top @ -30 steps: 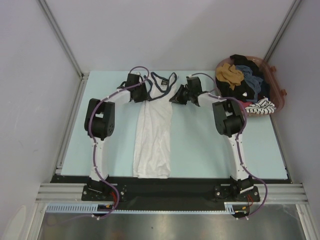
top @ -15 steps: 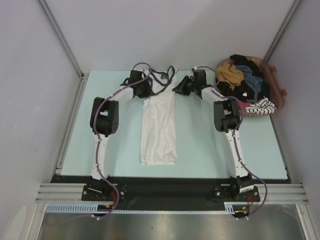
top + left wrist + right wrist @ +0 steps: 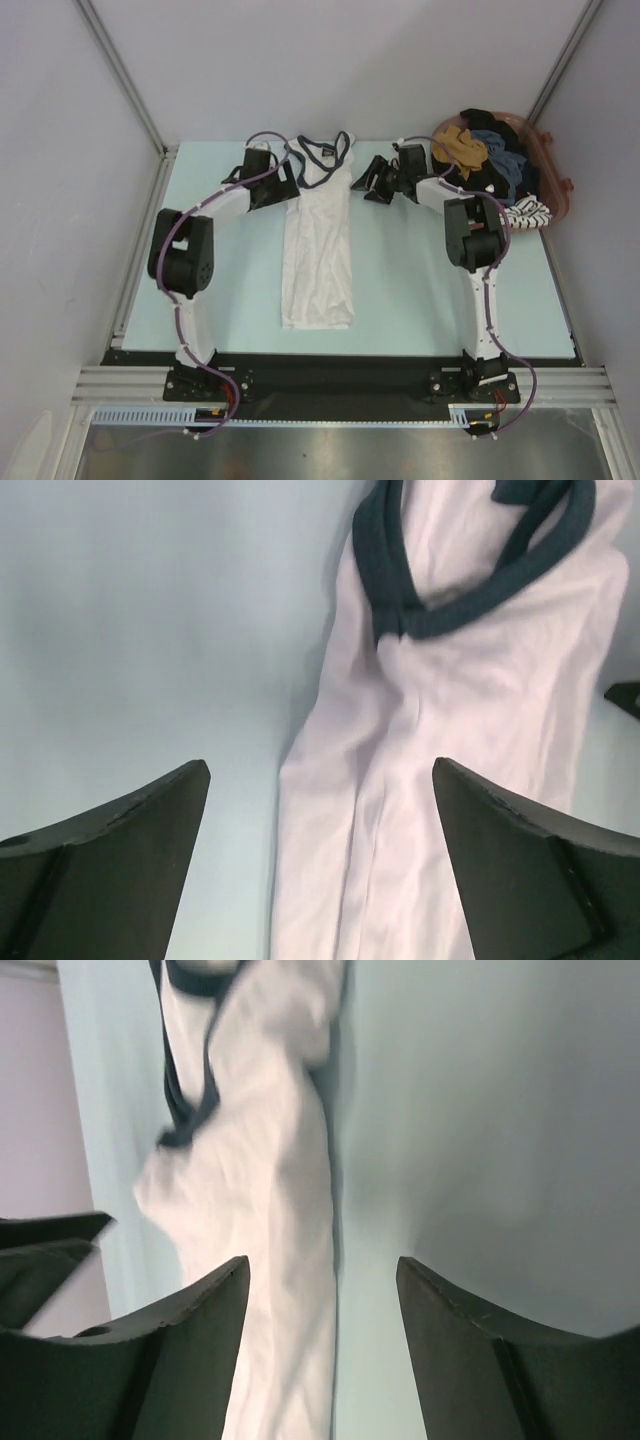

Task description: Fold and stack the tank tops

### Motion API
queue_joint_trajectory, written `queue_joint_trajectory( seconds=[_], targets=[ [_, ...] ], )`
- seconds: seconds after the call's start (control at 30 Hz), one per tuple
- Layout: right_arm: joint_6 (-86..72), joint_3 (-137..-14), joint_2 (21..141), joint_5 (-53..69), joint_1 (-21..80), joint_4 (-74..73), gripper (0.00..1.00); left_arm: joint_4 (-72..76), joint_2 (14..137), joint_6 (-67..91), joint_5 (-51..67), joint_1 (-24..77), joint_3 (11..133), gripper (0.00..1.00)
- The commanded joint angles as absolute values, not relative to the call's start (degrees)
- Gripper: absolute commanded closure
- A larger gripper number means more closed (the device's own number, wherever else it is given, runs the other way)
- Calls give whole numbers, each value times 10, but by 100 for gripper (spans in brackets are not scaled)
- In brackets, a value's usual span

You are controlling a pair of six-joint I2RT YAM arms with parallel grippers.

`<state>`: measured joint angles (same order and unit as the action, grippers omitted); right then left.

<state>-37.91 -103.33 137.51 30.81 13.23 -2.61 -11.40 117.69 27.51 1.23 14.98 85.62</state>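
Folding the white tank top [image 3: 318,255]: left gripper [image 3: 320,770] and right gripper [image 3: 322,1265] gape empty beside its strap end; both shoulders are just released, so move empty toward the hem.

Illumination is even, diffuse and overhead. The table [image 3: 420,290] renders a uniform pale blue. The metal strip [image 3: 330,450] beyond its near edge carries a dull sheen. Shadows are soft and narrow, running along the sides of the white tank top [image 3: 318,250]. The top external view is sharp throughout. Both wrist views are soft, and the right wrist view smears the cloth. The left gripper [image 3: 320,765] and right gripper [image 3: 322,1260] render dark and underexposed.
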Motion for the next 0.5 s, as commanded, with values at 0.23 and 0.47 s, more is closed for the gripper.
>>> queue_joint_trajectory(
  seconds=[0.23,0.47],
  targets=[
    [-350,-602,1005,239,191,28,43,-50,837,321,-15,200,521,0],
    [-388,-377,839,222,270,54,36,-51,644,370,-6,239,281,0]
  ],
)
